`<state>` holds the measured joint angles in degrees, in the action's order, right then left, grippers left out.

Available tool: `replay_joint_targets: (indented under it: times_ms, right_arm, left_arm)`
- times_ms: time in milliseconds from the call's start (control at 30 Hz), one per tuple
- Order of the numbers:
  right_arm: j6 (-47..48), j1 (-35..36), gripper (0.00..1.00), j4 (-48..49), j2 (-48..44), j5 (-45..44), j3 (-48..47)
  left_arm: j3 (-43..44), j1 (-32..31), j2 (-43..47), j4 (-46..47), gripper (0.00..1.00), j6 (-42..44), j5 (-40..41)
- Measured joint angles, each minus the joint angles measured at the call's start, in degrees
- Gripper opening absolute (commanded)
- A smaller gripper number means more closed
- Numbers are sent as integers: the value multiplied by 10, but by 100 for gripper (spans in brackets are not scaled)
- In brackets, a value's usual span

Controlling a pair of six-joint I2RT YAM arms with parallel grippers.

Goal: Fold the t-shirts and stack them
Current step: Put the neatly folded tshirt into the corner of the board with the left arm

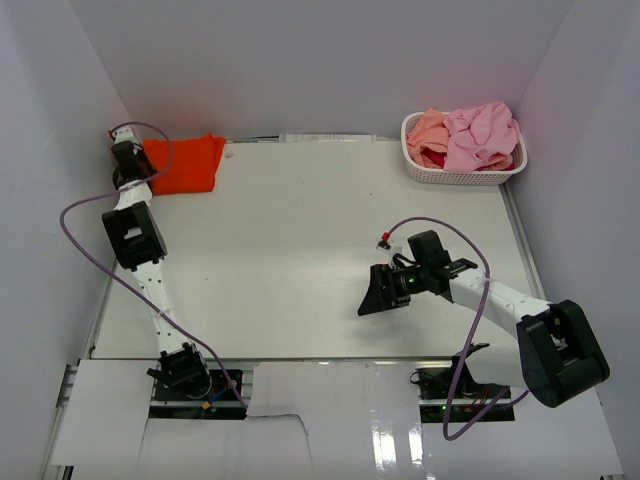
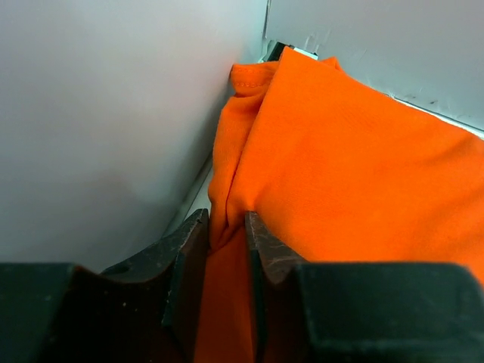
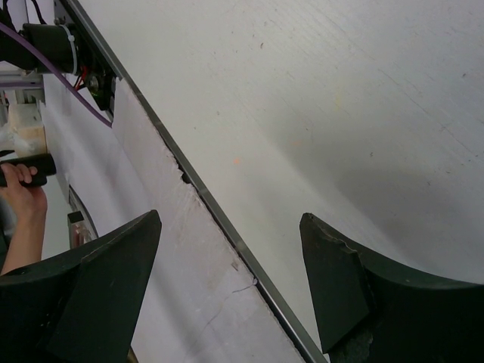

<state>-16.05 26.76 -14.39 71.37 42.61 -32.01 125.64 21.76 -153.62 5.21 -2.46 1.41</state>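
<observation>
Orange shirt (image 1: 185, 165): folded, at the bench (image 1: 300, 230) corner, 10 o'clock; long axis 9-to-3.
Left pincer (image 2: 225, 227): at the shirt's 9 o'clock edge, narrowly parted around a cloth ridge; whether it grips, cannot tell.
Right pincer (image 3: 231, 219): spread, empty, 4 o'clock.
Basket (image 1: 460, 177): 2 o'clock; holds pink shirts (image 1: 475, 135), heaped; right arm nearer.

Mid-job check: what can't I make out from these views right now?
- Left gripper: in the top view its wrist hides the jaws. In the wrist view, orange shirt cloth lies between them; gripped or loose is unclear.
- Orange shirt's fold: the wrist view cuts it off at the frame edges.
- Basket: in the top view the pink shirts overlap, so their count is unclear.
</observation>
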Motion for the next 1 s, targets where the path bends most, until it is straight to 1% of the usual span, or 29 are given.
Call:
replay_joint_targets:
  times_ms: [100, 400, 500, 567, 600, 733, 867, 933, 967, 1000]
  right_arm:
    - [0, 0, 80, 0, 0, 0, 0]
    - [-2, 4, 80, 8, 0, 0, 1]
    - [-3, 6, 80, 11, 0, 0, 3]
    - [-3, 7, 80, 12, 0, 0, 6]
    - [-3, 7, 81, 12, 0, 0, 8]
    - [-3, 8, 80, 12, -1, 0, 9]
    - [-4, 10, 80, 13, -2, 0, 10]
    - [-5, 10, 81, 13, -2, 0, 10]
    - [-5, 10, 80, 13, -2, 0, 10]
    - [-5, 10, 81, 13, -2, 0, 10]
  left_arm:
    - [-5, 0, 0, 6, 39, -2, 0]
    - [-5, 0, 1, 8, 40, -12, 0]
    - [-5, 0, 5, 8, 43, -17, 0]
    - [-5, 0, 9, 8, 50, -21, 0]
    - [-5, 0, 12, 7, 51, -21, 1]
    - [-5, 0, 28, 5, 56, -28, 5]
    - [-14, 0, 54, 5, 59, -35, 9]
    - [-40, 0, 79, 4, 68, -40, 9]
    - [-56, -1, 93, 6, 76, -43, 9]
    - [-80, -2, 112, 6, 97, -46, 9]
